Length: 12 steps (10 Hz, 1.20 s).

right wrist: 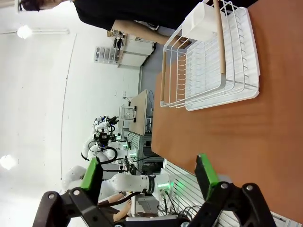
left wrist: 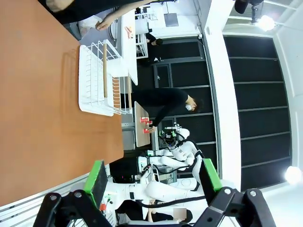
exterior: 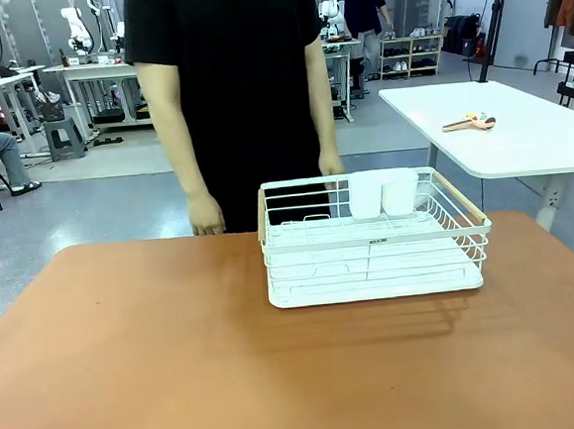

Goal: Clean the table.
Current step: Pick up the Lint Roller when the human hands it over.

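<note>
The terracotta table (exterior: 179, 362) spans the front view, with a white wire dish rack (exterior: 373, 237) on its far right half. A person in black stands behind the far edge, one hand (exterior: 206, 216) hanging by the table and the other hand (exterior: 331, 166) at the rack's back rim. My left gripper (left wrist: 154, 182) is open and holds nothing, hanging past the table's (left wrist: 42, 118) edge with the rack (left wrist: 97, 78) far ahead. My right gripper (right wrist: 149, 177) is open too, off the near edge of the table (right wrist: 246, 137), the rack (right wrist: 213, 61) beyond it.
Two white cup holders (exterior: 383, 193) sit in the rack's back corner; wooden handles run along its short sides. A white-topped table (exterior: 499, 123) with a small tool on it stands at the back right. Bare tabletop lies left of and in front of the rack.
</note>
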Each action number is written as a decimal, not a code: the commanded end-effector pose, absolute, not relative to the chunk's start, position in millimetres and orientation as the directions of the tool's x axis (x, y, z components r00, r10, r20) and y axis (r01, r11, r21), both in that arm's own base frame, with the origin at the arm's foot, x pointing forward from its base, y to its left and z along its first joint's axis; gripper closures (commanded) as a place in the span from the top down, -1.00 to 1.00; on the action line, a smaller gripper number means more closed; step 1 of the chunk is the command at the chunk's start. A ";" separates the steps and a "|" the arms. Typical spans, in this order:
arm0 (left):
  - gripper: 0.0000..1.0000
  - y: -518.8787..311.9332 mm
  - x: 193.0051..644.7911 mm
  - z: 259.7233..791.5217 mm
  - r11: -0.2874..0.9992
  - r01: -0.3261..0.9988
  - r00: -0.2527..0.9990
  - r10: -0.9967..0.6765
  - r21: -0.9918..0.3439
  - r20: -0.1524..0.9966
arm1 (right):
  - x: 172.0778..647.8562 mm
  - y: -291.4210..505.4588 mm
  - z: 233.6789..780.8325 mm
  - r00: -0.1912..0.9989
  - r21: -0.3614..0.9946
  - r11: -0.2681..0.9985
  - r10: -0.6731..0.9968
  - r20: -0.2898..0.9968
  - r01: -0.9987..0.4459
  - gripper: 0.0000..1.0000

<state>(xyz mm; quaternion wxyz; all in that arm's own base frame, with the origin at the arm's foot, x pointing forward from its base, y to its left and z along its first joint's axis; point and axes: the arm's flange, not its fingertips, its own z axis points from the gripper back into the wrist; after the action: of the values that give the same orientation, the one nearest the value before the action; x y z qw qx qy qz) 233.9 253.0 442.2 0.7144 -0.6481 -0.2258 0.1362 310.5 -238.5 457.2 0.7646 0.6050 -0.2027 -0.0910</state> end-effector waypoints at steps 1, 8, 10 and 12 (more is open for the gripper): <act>1.00 256.7 235.3 444.8 0.111 0.131 0.855 0.490 -0.985 0.169 | 308.6 -237.0 460.1 0.901 0.964 0.242 -0.386 0.199 -0.109 1.00; 1.00 256.7 235.3 444.8 0.111 0.131 0.855 0.490 -0.985 0.169 | 308.6 -237.0 460.1 0.901 0.964 0.242 -0.386 0.199 -0.109 1.00; 1.00 256.7 235.3 444.8 0.111 0.131 0.855 0.490 -0.985 0.169 | 308.6 -237.0 460.1 0.901 0.964 0.242 -0.386 0.199 -0.109 1.00; 1.00 256.7 235.3 444.8 0.111 0.131 0.855 0.490 -0.985 0.169 | 308.6 -237.0 460.1 0.901 0.964 0.242 -0.386 0.199 -0.109 1.00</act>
<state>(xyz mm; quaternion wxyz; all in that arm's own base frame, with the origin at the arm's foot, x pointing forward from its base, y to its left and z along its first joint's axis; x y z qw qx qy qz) 234.2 252.6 443.1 0.7145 -0.6479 -0.2265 0.1358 310.8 -238.1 457.3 0.7650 0.6046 -0.2023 -0.0908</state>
